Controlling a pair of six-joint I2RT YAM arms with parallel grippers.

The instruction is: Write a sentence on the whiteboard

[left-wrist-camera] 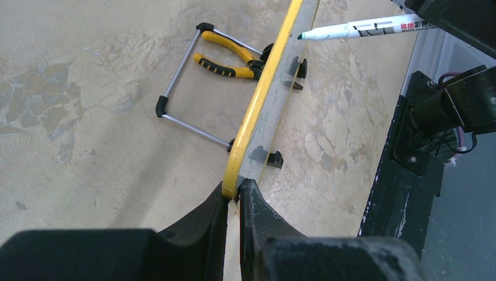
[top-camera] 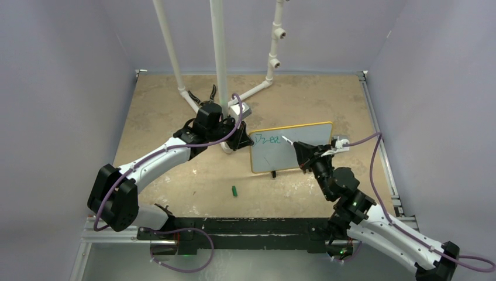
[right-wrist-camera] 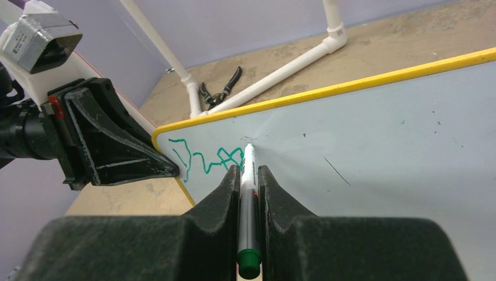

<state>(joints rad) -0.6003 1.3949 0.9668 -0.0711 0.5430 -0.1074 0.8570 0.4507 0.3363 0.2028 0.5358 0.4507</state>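
Note:
The whiteboard [top-camera: 304, 153] with a yellow rim stands tilted at the table's middle. Green lettering [top-camera: 268, 139] reading roughly "Drea" runs along its upper left. My left gripper [top-camera: 246, 140] is shut on the board's left edge; in the left wrist view the yellow rim [left-wrist-camera: 257, 99] sits between my left gripper's [left-wrist-camera: 234, 192] jaws. My right gripper [top-camera: 302, 153] is shut on a white marker [top-camera: 288, 140] with a green end. In the right wrist view the marker [right-wrist-camera: 247, 175] runs between my right gripper's [right-wrist-camera: 248, 172] jaws, its tip at the board [right-wrist-camera: 380, 129] just right of the lettering [right-wrist-camera: 207, 158].
A green marker cap [top-camera: 234, 191] lies on the table in front of the board. Pliers [left-wrist-camera: 231, 55] and a wire stand [left-wrist-camera: 178, 88] lie behind the board. A white pipe frame [top-camera: 219, 58] rises behind my left gripper.

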